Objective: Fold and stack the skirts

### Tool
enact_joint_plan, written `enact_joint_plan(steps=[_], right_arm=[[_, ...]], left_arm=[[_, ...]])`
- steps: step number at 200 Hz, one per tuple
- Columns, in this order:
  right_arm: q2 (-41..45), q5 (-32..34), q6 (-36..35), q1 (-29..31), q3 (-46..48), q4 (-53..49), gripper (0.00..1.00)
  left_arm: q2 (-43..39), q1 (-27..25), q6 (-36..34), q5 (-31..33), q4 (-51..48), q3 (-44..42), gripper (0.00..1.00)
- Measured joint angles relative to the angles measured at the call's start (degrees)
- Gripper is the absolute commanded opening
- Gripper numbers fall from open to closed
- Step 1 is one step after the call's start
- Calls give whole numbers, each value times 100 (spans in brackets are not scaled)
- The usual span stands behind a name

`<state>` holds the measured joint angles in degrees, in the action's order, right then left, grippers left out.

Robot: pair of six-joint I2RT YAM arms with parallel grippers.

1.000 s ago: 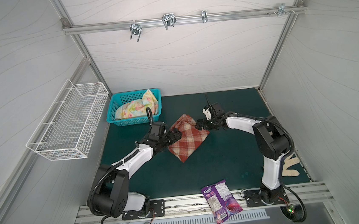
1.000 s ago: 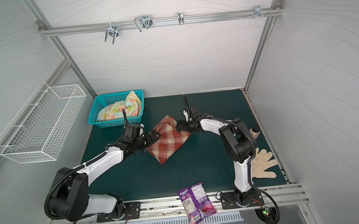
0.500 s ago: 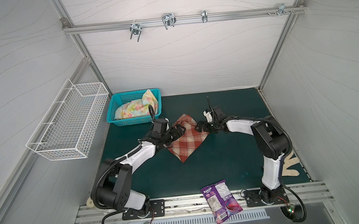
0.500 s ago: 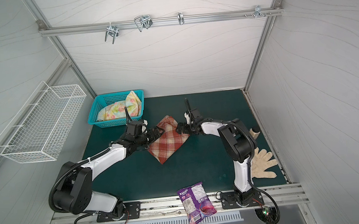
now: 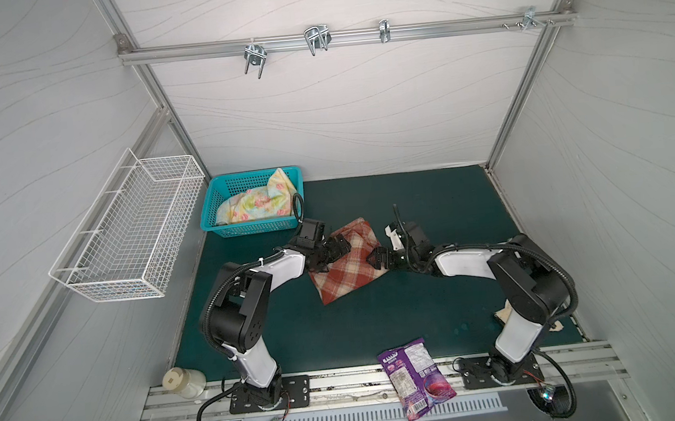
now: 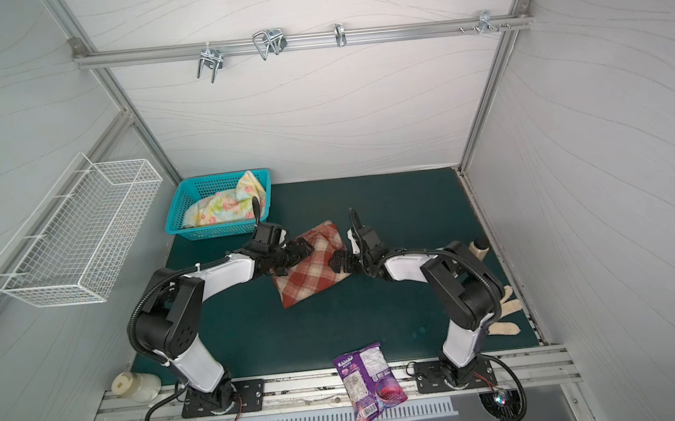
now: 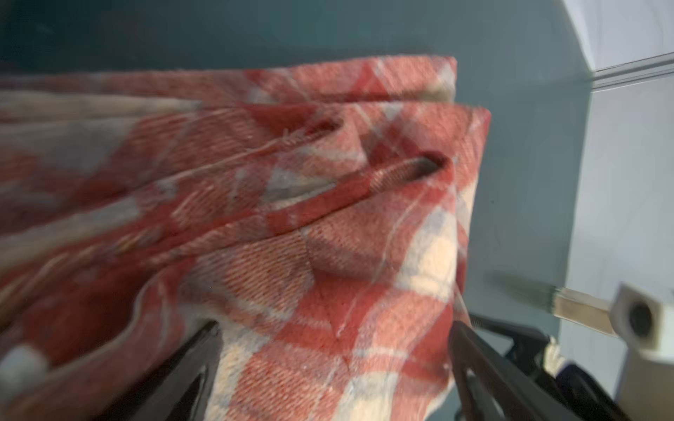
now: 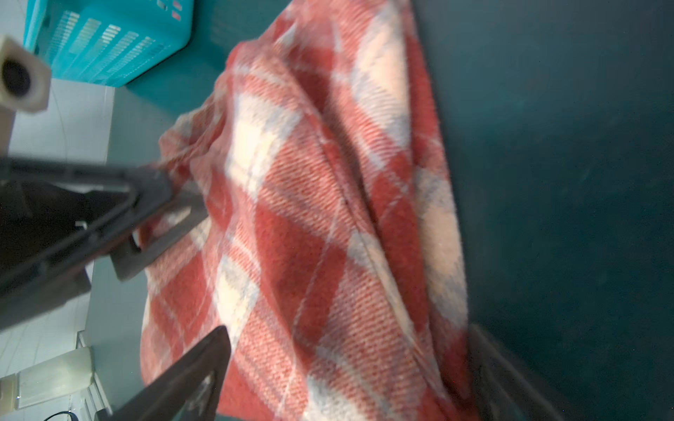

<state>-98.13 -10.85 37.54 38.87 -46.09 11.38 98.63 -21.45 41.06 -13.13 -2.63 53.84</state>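
The rust-red and cream plaid skirt (image 5: 350, 275) (image 6: 312, 278) lies folded in the middle of the green mat. My left gripper (image 5: 331, 255) (image 6: 293, 257) is down on the skirt's left edge, open, and plaid cloth fills the gap between its jaws (image 7: 335, 328). My right gripper (image 5: 377, 258) (image 6: 338, 263) is at the skirt's right edge, also open, straddling the cloth (image 8: 348, 330). The pastel floral skirt (image 5: 256, 204) (image 6: 223, 207) lies crumpled in the teal basket (image 5: 254, 227) at the back left.
A white wire basket (image 5: 129, 234) hangs on the left wall. A purple snack bag (image 5: 414, 373) lies across the front rail, and a white bottle (image 5: 184, 383) stands at the front left. A cream glove (image 6: 503, 318) lies behind the right arm's base.
My right gripper has slid toward the front along the skirt's right edge. The left arm's elbow has risen, with its gripper a little further onto the cloth. Both stay open.
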Motion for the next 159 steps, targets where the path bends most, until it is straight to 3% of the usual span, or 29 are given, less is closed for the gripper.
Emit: enact_joint_plan(steps=[37,60,101,121,159], right_arm=[[466,479,437,813,535,184,99],[929,828,487,1067,706,-326,99],[1360,1453,-258,1008,-168,-1246,99],[1093,1252,-592,809,-876,-1355,99],[81,234,-745,192,-1882,-1421,99]], left_arm=[[22,4,-516,343,-538,286,97],[-9,4,-743,356,-686,358,97],[-726,4,-826,223,-942,356,98],[-1366,4,-754,138,-927,269,98],[-2439,4,-435,15,-730,-433,99]])
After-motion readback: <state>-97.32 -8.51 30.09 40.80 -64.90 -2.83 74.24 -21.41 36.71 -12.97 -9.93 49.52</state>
